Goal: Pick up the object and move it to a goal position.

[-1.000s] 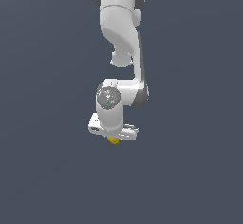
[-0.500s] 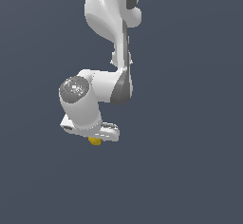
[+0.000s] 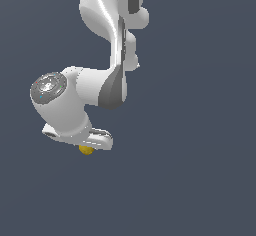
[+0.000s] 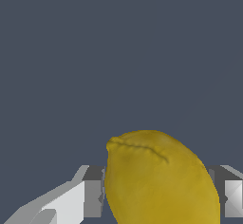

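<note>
The object (image 3: 86, 150) is a small yellow oval lump showing just under the white hand of the arm in the exterior view. In the wrist view the object (image 4: 159, 180) fills the space between the two fingers (image 4: 90, 194), which press on its sides. My gripper (image 3: 87, 147) is shut on it and holds it up against the plain grey background. Most of the fingers are hidden behind the hand in the exterior view.
The white arm (image 3: 107, 40) reaches down from the top of the exterior view and bends toward that view's left. Only a uniform dark grey background shows around it.
The arm has swung toward the exterior view's left and closer to the camera, carrying the yellow object with it. The grip has stayed shut on it.
</note>
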`<state>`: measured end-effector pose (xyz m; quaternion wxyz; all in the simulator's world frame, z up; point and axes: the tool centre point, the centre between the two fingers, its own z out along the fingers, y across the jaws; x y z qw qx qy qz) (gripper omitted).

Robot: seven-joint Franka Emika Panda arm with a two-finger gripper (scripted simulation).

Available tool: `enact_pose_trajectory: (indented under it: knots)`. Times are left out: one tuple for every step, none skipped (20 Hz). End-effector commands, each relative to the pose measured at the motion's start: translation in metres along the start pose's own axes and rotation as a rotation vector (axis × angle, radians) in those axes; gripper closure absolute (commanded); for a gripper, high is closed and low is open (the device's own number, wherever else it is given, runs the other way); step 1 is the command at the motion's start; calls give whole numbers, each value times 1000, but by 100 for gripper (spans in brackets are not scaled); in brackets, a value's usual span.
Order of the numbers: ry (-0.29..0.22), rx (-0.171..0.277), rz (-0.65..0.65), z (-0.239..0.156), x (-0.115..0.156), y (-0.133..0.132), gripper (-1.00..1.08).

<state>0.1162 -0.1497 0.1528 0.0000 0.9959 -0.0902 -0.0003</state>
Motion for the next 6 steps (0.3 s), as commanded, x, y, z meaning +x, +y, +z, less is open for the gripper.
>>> enact_pose_trajectory:
  knots:
    - [0,0,-1,-4,3,3,108]
    - [0,0,-1,-5,4,4,108]
    - [0,0,-1,-5,4,5,108]
    - [0,0,-1,-6,5,5,108]
    - [0,0,-1,-6,5,5,108]
    - [0,0,-1,-6,5,5,108]
